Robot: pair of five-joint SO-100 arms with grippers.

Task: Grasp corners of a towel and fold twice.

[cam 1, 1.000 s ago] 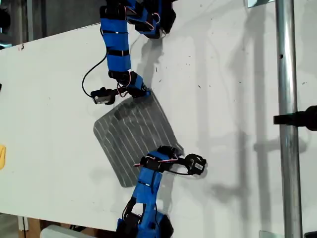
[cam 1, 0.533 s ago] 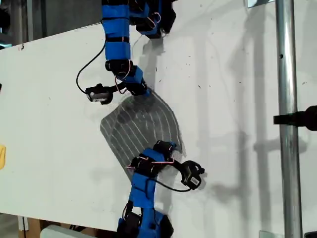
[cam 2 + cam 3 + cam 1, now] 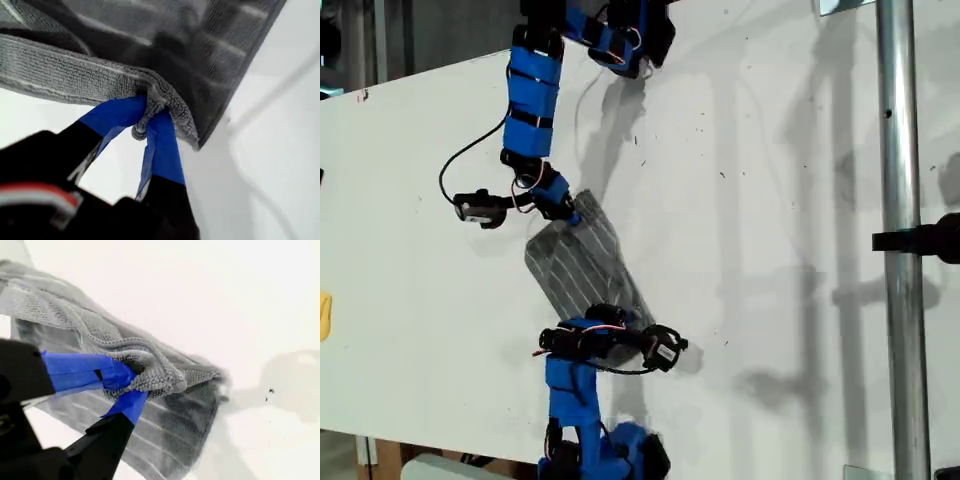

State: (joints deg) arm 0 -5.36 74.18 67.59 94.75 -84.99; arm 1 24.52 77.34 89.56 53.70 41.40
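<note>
Closest in, my first gripper (image 3: 147, 122) is seen with its blue-taped fingers (image 3: 162, 150) pressed together on a bunched corner (image 3: 170, 107) of the towel (image 3: 210, 55). The grey striped cloth is held clear of the white table (image 3: 280, 150) at that point.

My second gripper (image 3: 131, 385) is likewise clamped, its fingers (image 3: 80, 371) closed tight on another corner (image 3: 160, 375). The towel (image 3: 165, 430) is draped away beneath it, partly doubled over itself.

In the exterior view the towel (image 3: 582, 265) is stretched between two blue arms. One arm (image 3: 570, 385) is reaching in from the bottom edge and the other arm (image 3: 530, 100) from the top edge. The top one carries my first gripper and the bottom one my second.

Against a second ago, the cloth is no longer spread flat and nearly square. It has been narrowed into a slanted band, and both pinched corners have been carried toward the exterior view's left.

Farther off, the table (image 3: 770, 200) is crossed by a metal pole (image 3: 900, 250) at the exterior view's right.
</note>
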